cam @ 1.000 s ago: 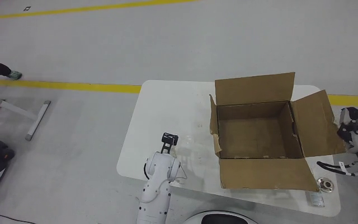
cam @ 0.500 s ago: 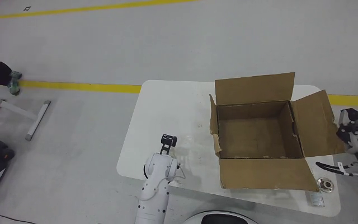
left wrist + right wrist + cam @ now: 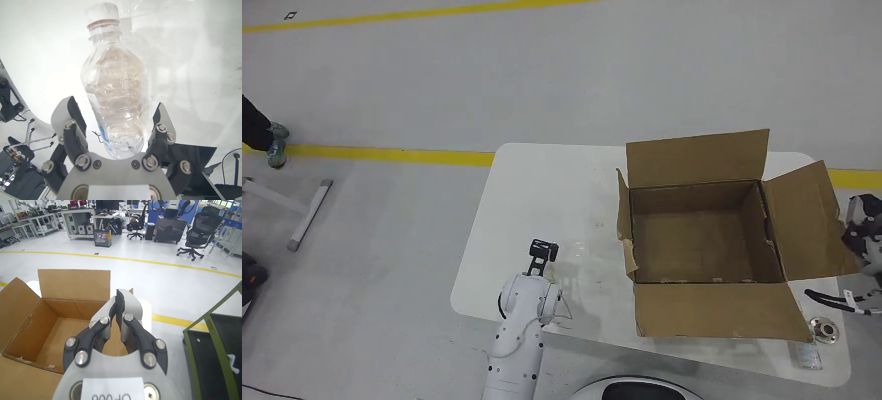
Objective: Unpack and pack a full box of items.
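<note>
**Loosely bracketed bottle, easy to lose**

The clear plastic bottle (image 3: 111, 72) appears to lie on its side on the white tabletop (image 3: 542, 190). It is close to the left edge, toward the corner nearest the robot, with its cap pointing away from the left gripper (image 3: 115, 102). That gripper's jaws stand apart, one on each side of the bottle's lower body. A gap shows on both sides, so nothing is gripped yet.

The nearest risk is a roll. The body is round, ribbed and thin-walled, so if one pad touches first it could push the bottle sideways toward the left edge. The jaws also sit near the base, so a lifted bottle may droop or swivel at the cap end. Too hard a squeeze would likely buckle the wall.

The cardboard box (image 3: 697, 158) stands open and empty on the right half of the tabletop, well apart from the bottle. Its left flap sits on the side facing the bottle, and a low carry could catch on it.

The right gripper (image 3: 119, 298), jaws together on nothing, hangs by the box's right flap. If both arms enter the box at once they could collide. A small round metal part (image 3: 820, 328) lies near the right corner closest to the robot.
</note>
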Available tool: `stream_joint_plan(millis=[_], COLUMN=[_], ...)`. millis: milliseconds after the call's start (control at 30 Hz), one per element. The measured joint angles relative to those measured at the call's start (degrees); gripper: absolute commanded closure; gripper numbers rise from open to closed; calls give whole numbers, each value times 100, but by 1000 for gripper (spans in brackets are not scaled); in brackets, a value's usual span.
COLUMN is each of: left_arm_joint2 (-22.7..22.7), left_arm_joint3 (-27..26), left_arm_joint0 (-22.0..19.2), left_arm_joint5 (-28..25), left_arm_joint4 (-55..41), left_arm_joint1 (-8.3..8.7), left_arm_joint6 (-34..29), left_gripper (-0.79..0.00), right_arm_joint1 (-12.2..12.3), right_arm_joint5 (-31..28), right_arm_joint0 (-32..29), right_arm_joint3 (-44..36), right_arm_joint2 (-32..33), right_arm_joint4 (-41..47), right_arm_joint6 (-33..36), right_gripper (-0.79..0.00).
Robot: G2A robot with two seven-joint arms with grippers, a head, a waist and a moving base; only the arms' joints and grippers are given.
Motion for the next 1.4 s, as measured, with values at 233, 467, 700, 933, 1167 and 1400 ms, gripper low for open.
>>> stream_joint_plan(millis=[233,467,700,933,1167,1400], left_arm_joint2=[33,46,73,116,211,373], left_arm_joint3=[100,215,318,137,-816,-1406], left_arm_joint0=[-36,-119,-184,-176,-141,-291], left_arm_joint5=[4,46,73,187,295,470], left_arm_joint4=[-23,-100,-123,-65,-472,-702], left_arm_joint1=[16,28,41,55,25,-7], left_arm_joint6=[-7,-44,-92,-4,-236,-297], left_gripper=[-686,-271,0,0,0,0], right_arm_joint1=[-8,-12,-13,-12,11,72], right_arm_joint5=[-7,-31,-58,-64,-212,-429], right_arm_joint0=[-21,-4,37,119,371,641], right_arm_joint3=[-4,6,33,1,72,489], right_arm_joint2=[13,16,3,128,628,1065], right_arm_joint4=[9,20,18,133,1108,1564], right_arm_joint6=[3,5,30,-22,250,541], right_gripper=[0,0,0,0,-785,-785])
